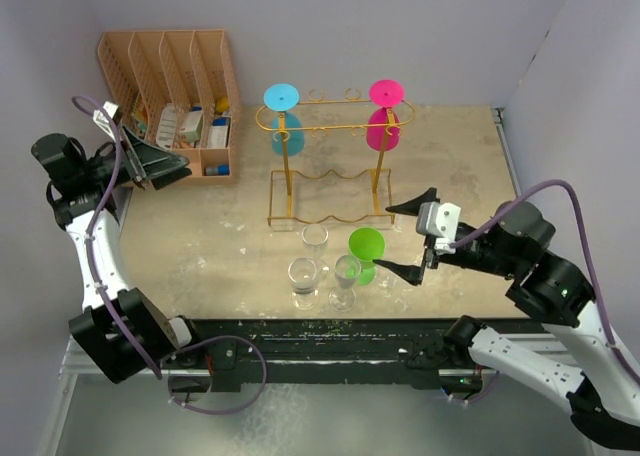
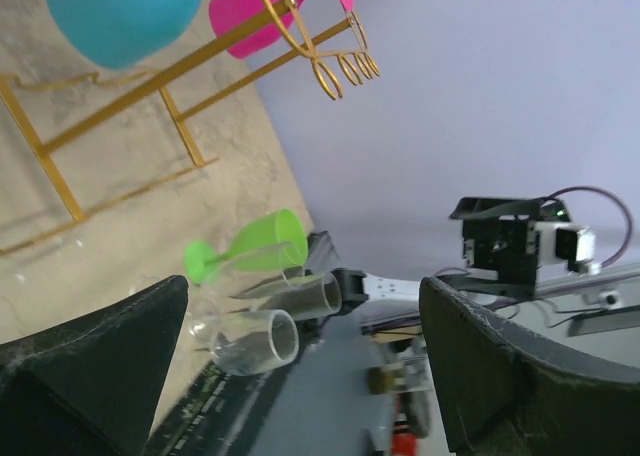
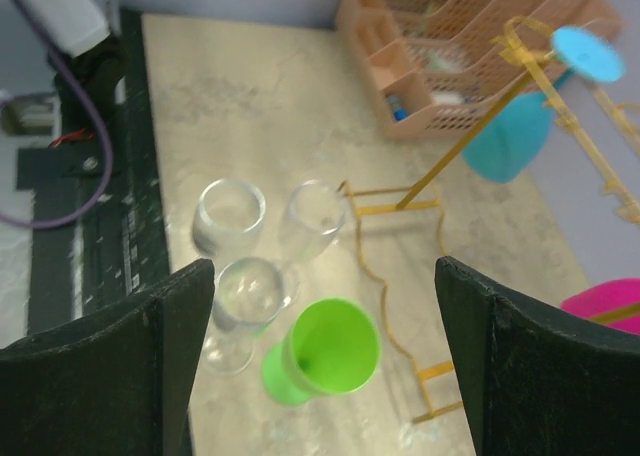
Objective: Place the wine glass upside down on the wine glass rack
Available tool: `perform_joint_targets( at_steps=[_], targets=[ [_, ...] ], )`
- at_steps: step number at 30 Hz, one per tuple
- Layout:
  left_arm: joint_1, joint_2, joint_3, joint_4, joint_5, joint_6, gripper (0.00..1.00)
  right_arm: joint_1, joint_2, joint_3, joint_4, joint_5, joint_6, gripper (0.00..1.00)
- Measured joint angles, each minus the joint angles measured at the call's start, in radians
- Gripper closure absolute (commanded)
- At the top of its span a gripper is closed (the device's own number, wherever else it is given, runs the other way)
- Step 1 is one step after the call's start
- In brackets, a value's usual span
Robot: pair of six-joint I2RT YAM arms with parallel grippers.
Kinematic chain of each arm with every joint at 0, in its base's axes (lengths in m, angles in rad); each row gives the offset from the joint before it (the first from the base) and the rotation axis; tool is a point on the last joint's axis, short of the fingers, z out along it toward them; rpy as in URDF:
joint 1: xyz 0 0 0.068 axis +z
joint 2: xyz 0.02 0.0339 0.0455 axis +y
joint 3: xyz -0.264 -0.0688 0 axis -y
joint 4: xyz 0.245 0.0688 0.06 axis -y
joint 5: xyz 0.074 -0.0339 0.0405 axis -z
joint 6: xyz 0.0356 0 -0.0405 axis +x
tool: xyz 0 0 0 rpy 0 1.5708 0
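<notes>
A green wine glass (image 1: pixel 366 251) (image 3: pixel 325 351) stands upright on the table in front of the golden wire rack (image 1: pixel 330 126) (image 3: pixel 465 148). My right gripper (image 1: pixel 392 239) (image 3: pixel 322 266) hovers open just right of and above the green glass, not touching it. A blue glass (image 1: pixel 282 126) and a pink glass (image 1: pixel 384 121) hang upside down on the rack. My left gripper (image 1: pixel 170 171) (image 2: pixel 305 286) is open and empty at the far left, beside the organizer. In the left wrist view the green glass (image 2: pixel 255 246) and the rack (image 2: pixel 180 71) appear far off.
Three clear glasses (image 1: pixel 315 241) (image 1: pixel 303 281) (image 1: pixel 345 276) stand just left of the green one, near the table's front edge. A peach slotted organizer (image 1: pixel 170 96) with small items fills the back left corner. Walls close in behind and to the right.
</notes>
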State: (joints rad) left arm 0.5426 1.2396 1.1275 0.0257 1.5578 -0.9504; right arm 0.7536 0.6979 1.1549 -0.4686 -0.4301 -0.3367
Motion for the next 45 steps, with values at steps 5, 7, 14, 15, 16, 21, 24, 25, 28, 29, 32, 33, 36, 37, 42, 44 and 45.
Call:
perform_joint_targets(
  at_steps=[5,7,14,15,16,21,24,25,28,29,32,33,36,37,42,44,45],
  targets=[
    [0.0,-0.058,-0.101,-0.05,-0.002,-0.078,0.0,0.0,0.043,0.026,-0.221,-0.071,-0.085,0.21],
    [0.0,-0.11,-0.116,-0.055,-0.001,-0.086,0.03,0.0,0.055,0.026,-0.285,-0.094,-0.113,0.25],
    [-0.001,-0.193,-0.106,0.256,0.006,-0.29,0.08,0.006,0.105,0.038,-0.389,-0.139,-0.181,0.34],
    [-0.001,-0.178,-0.122,0.417,0.006,-0.403,0.08,0.011,0.116,0.038,-0.39,-0.139,-0.184,0.35],
    [-0.001,-0.154,-0.139,0.587,0.005,-0.524,0.08,0.017,0.124,0.039,-0.389,-0.138,-0.187,0.36],
    [0.0,-0.055,-0.166,1.112,0.005,-0.915,0.08,0.077,0.203,0.04,-0.38,-0.122,-0.191,0.37],
    [0.0,-0.028,-0.139,1.308,0.005,-1.025,0.01,0.103,0.262,0.04,-0.364,-0.097,-0.192,0.36],
    [0.0,-0.023,-0.12,1.347,0.005,-1.043,0.01,0.109,0.28,0.04,-0.359,-0.086,-0.194,0.36],
    [0.0,-0.019,-0.038,1.423,0.005,-1.086,0.71,0.121,0.319,0.04,-0.349,-0.068,-0.198,0.36],
    [-0.001,-0.028,-0.018,1.4,0.004,-1.084,0.98,0.125,0.327,0.04,-0.345,-0.062,-0.199,0.36],
    [-0.001,-0.095,0.019,1.051,0.005,-0.845,0.94,0.133,0.343,0.04,-0.336,-0.056,-0.2,0.36],
    [-0.001,-0.111,0.055,0.84,0.005,-0.698,0.88,0.137,0.346,0.04,-0.334,-0.055,-0.2,0.35],
    [-0.029,-0.071,0.241,0.207,0.005,-0.225,0.77,0.138,0.351,0.039,-0.332,-0.05,-0.198,0.36],
    [-0.042,-0.048,0.281,0.079,0.005,-0.113,0.77,0.138,0.352,0.037,-0.329,-0.05,-0.198,0.36],
    [-0.082,-0.027,0.128,0.125,0.004,-0.145,0.73,0.149,0.37,0.032,-0.324,-0.039,-0.193,0.39],
    [-0.085,-0.025,0.06,0.399,0.007,-0.381,0.73,0.151,0.38,0.029,-0.323,-0.03,-0.19,0.4],
    [-0.085,-0.007,0.052,0.594,0.005,-0.535,0.74,0.154,0.385,0.027,-0.322,-0.028,-0.188,0.4]
  ],
)
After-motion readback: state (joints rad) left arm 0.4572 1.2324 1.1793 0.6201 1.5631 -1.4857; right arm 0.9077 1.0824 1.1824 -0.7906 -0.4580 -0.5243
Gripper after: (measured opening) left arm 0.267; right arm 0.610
